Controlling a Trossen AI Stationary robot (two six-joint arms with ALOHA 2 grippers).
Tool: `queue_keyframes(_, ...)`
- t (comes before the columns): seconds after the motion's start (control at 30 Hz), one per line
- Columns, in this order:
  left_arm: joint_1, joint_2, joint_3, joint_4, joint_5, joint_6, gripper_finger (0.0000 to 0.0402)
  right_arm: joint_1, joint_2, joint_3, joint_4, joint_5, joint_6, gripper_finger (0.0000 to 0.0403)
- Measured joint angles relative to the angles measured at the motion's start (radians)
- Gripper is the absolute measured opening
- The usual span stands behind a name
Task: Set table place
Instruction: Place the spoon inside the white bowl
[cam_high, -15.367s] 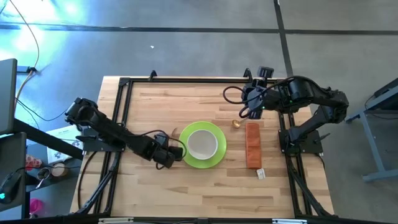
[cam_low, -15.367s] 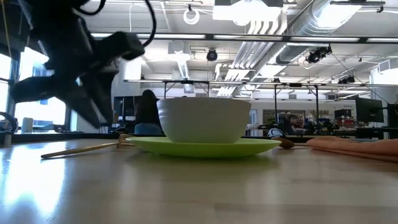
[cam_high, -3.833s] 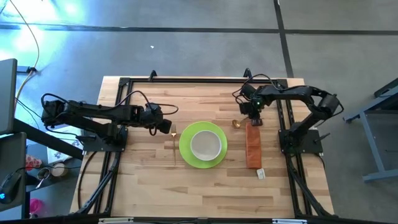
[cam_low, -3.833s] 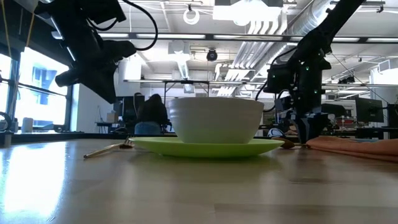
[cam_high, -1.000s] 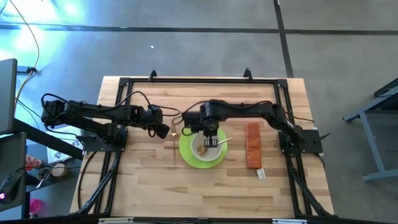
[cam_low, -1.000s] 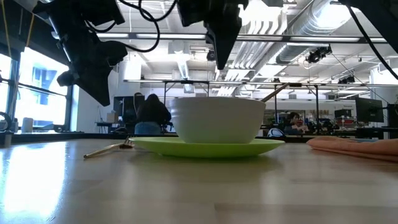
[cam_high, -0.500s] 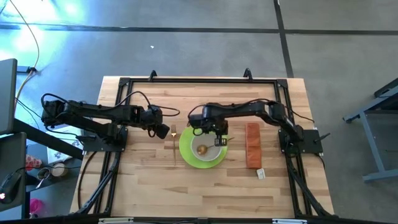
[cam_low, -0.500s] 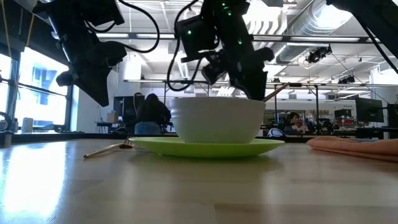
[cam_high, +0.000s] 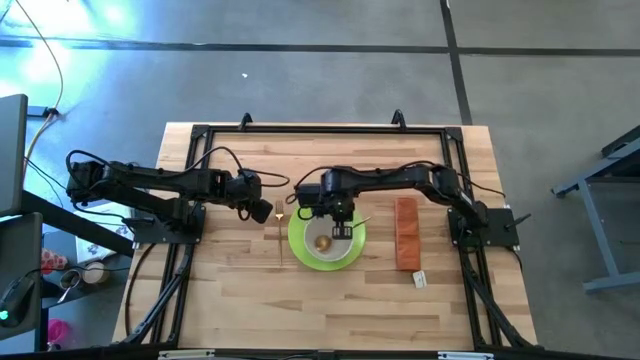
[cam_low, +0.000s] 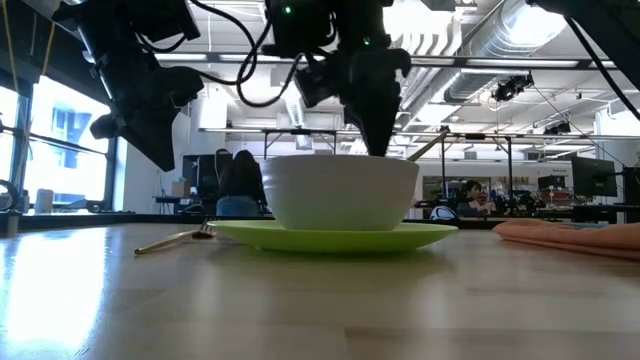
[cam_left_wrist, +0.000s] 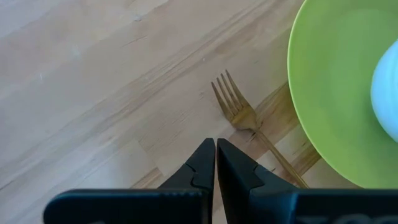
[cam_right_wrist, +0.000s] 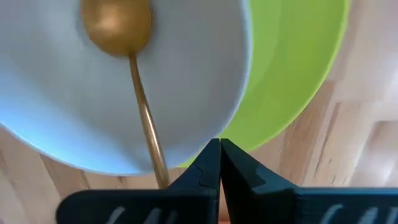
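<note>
The lime-green plate (cam_high: 300, 250) lies mid-table with the white bowl (cam_high: 335, 250) on it. The gold spoon (cam_right_wrist: 143, 118) lies in the bowl, its head (cam_high: 323, 241) on the bottom and its handle leaning over the rim toward the right. The gold fork (cam_high: 280, 228) lies flat on the table (cam_high: 240, 300) just left of the plate. My right gripper (cam_right_wrist: 219, 152) is shut, pointing down at the bowl's rim beside the spoon handle (cam_low: 428, 148). My left gripper (cam_left_wrist: 215, 152) is shut and hovers left of the fork, holding nothing. My right gripper points down with shut fingers (cam_low: 378, 145) at the top of the bowl's rim (cam_right_wrist: 205, 140), right next to the spoon handle. Whether the fingertips touch the rim or the spoon, I cannot tell. The bowl stands upright on the plate.
An orange-brown strip (cam_high: 406, 232) lies right of the plate, with a small white tag (cam_high: 420, 280) near its front end. Black rails (cam_high: 320, 130) frame the table's edges. Bare wood lies in front of the plate. People sit in the room behind.
My right gripper has shut and come down from above the bowl to its rim, swinging right and then back toward the left. The bowl has slid a little toward the table's left on the plate. The spoon stays in the bowl.
</note>
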Motion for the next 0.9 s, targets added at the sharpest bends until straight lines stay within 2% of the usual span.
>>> queue_keyframes(0.23, 0.000, 0.000, 0.000, -0.004, 0.000, 0.000, 0.0008, -0.037, -0.006, 0.063, -0.055, 0.076, 0.016, 0.0000)
queue_keyframes(0.37, 0.000, 0.000, 0.000, -0.017, 0.000, 0.000, 0.0008, -0.047, -0.037, 0.068, -0.036, 0.072, 0.026, 0.0000)
queue_keyframes(0.53, 0.000, 0.000, 0.000, -0.016, 0.000, 0.000, 0.0008, -0.007, -0.048, 0.069, 0.030, -0.041, 0.020, 0.0000)
queue_keyframes(0.73, 0.000, 0.000, 0.000, -0.016, -0.007, 0.000, 0.0008, 0.048, -0.038, 0.046, 0.177, -0.064, -0.026, 0.0000)
queue_keyframes(0.9, 0.000, 0.000, 0.000, -0.017, -0.008, 0.000, 0.0008, 0.037, -0.036, -0.037, 0.271, -0.104, -0.028, 0.0000)
